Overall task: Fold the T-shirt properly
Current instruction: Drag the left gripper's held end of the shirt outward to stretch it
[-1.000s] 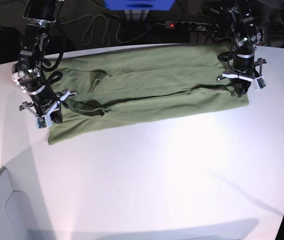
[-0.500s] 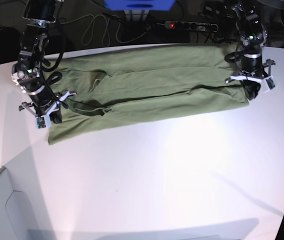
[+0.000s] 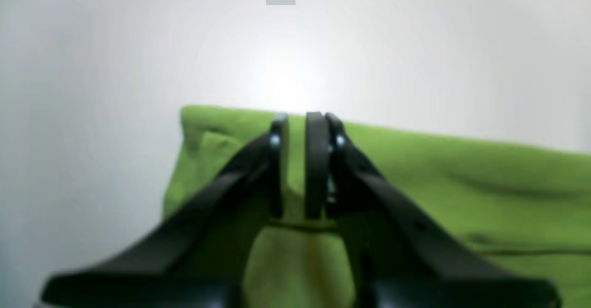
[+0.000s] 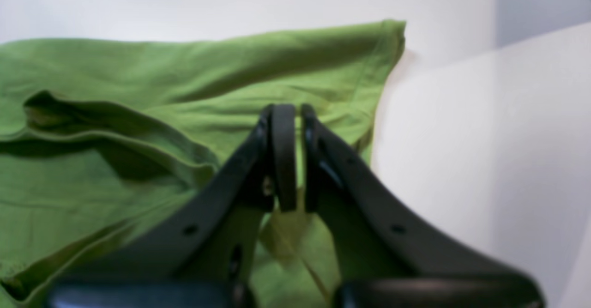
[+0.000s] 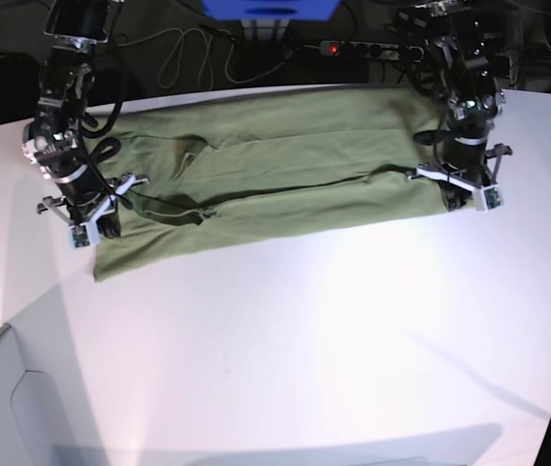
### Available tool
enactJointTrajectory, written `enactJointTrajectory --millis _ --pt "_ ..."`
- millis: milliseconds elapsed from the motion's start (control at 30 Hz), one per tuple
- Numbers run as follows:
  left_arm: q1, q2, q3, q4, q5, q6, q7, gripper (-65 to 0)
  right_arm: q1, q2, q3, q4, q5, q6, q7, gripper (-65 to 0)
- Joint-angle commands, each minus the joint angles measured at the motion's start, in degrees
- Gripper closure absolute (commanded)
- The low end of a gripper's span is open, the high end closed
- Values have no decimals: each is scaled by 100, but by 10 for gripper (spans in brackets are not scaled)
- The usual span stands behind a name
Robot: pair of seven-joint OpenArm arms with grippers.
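The green T-shirt (image 5: 285, 165) lies spread in a long band across the far half of the white table (image 5: 305, 340). My left gripper (image 5: 457, 201) is at the shirt's right end. In the left wrist view its fingers (image 3: 300, 118) stand almost together, with a fold of the T-shirt (image 3: 461, 174) rising between them. At the shirt's left end is my right gripper (image 5: 104, 228). Seen from the right wrist camera, it (image 4: 293, 109) is shut, and a flap of the T-shirt (image 4: 138, 81) is pinched up into it.
A power strip (image 5: 353, 47) with a red light, loose cables (image 5: 174, 53) and a blue object (image 5: 271, 8) lie behind the table's far edge. A pale box corner (image 5: 4, 408) sits at the lower left.
My left gripper went right, then came back left and slightly nearer, and the shirt's right end has drawn inward with it. The right arm has stayed put.
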Motion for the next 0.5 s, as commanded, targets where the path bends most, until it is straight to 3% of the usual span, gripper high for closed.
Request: enactJointTrajectory --millis 0,133,467 --pt "-80 -45 8 103 101 6 2 -64 45 46 24 117 73 41 139 -1" --pt "-160 140 -53 112 233 6 485 -63 36 46 24 108 73 41 139 -1" --pt "-520 711 -159 103 251 15 573 -63 36 46 24 108 73 41 139 -1"
